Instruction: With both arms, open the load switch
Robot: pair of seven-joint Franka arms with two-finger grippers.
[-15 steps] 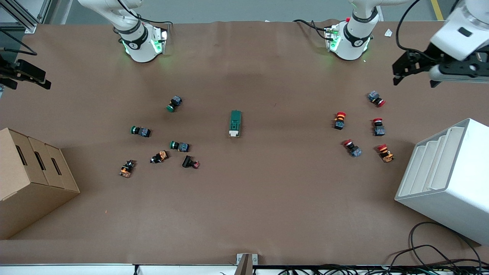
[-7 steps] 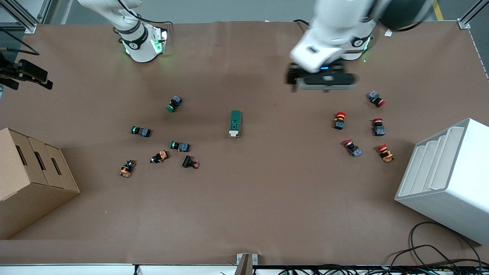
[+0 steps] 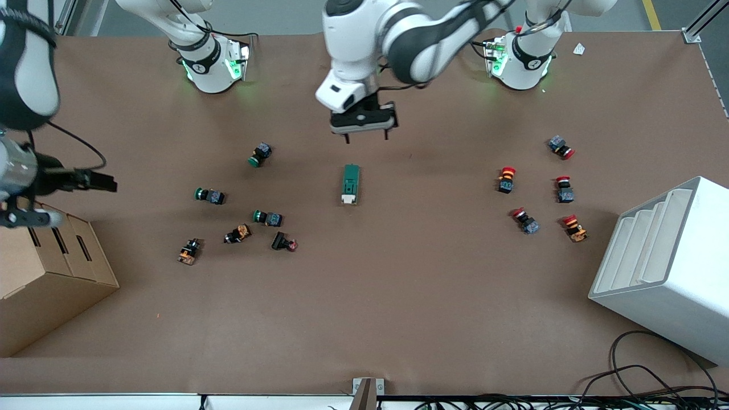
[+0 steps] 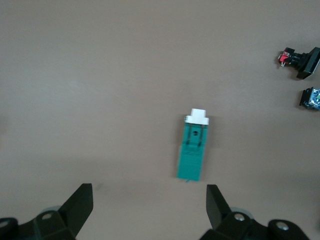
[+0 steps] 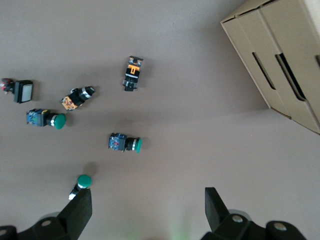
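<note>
Both black two-finger grippers are up in the air and spread wide, gripping nothing, from what I can see on my screens. On the left arm, reaching out from its base over the middle of the brown table (image 3: 398, 319), the left gripper (image 3: 364, 135) hangs above bare table just short of the small dark-green rectangular load switch (image 3: 351, 184); in its wrist view the two black fingertips (image 4: 80, 202) stand well apart with the load switch (image 4: 193, 150) lying flat past them, white toggle end pointing away from the fingers. I read the switch as resting alone near the table's middle, its white end toward the front camera. At the right arm's end of the table, the right gripper (image 3: 85, 182) hovers by the tan cardboard box (image 3: 51, 273), and between its parted fingers (image 5: 79, 210) its wrist view shows a scatter of green round-capped push-buttons (image 5: 125, 143) and the same box (image 5: 285, 55). Red-capped push-buttons (image 3: 506, 179) lie toward the left arm's end, near a white slotted rack (image 3: 666, 267).
</note>
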